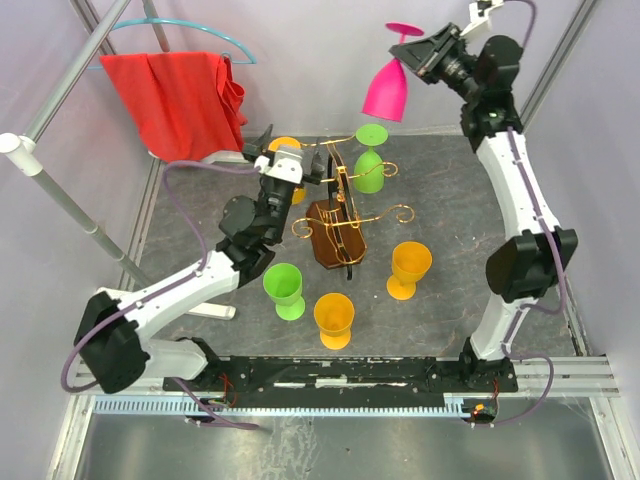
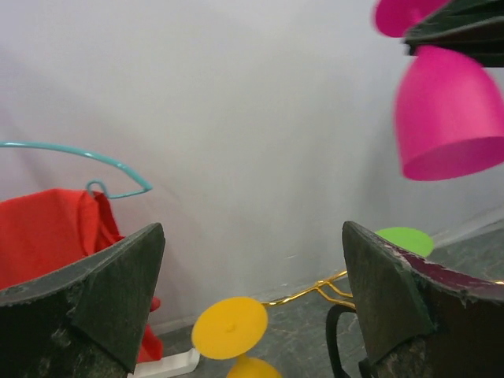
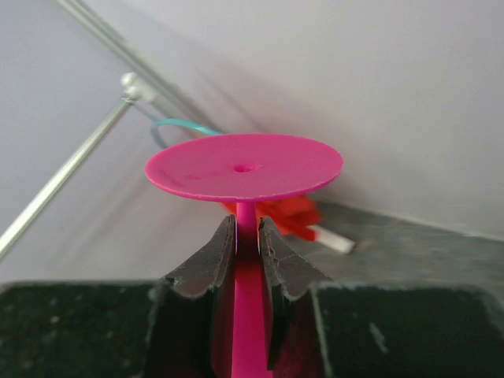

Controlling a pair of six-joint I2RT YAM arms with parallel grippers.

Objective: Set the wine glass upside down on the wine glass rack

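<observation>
- Grey tabletop (image 1: 450, 200) carries everything, walls close around it
- red cloth (image 1: 180, 95) on a teal hanger (image 1: 215, 35) at far left, hung off a white pole (image 1: 60, 200), well apart from the rack
- wine glass rack (image 1: 335, 235) mid-table, gold wire arms on a brown wood base
- pink wine glass (image 1: 388, 92) held upside down in the air, above and behind the rack's right side, touching no wire
- right gripper (image 3: 246, 228) fingers clamped on the pink stem just under the foot
- left gripper (image 2: 252, 236) fingers spread wide, nothing between them, just beside the rack's left arms
- green glass (image 1: 370, 165) hangs inverted on a far right rack arm, below the pink one
- orange glass (image 2: 229, 327) inverted at the far left of the rack, by the left gripper
- green cup (image 1: 284, 290), orange cup (image 1: 334, 318) and another orange cup (image 1: 408, 270) stand on the tabletop in front of the rack
</observation>
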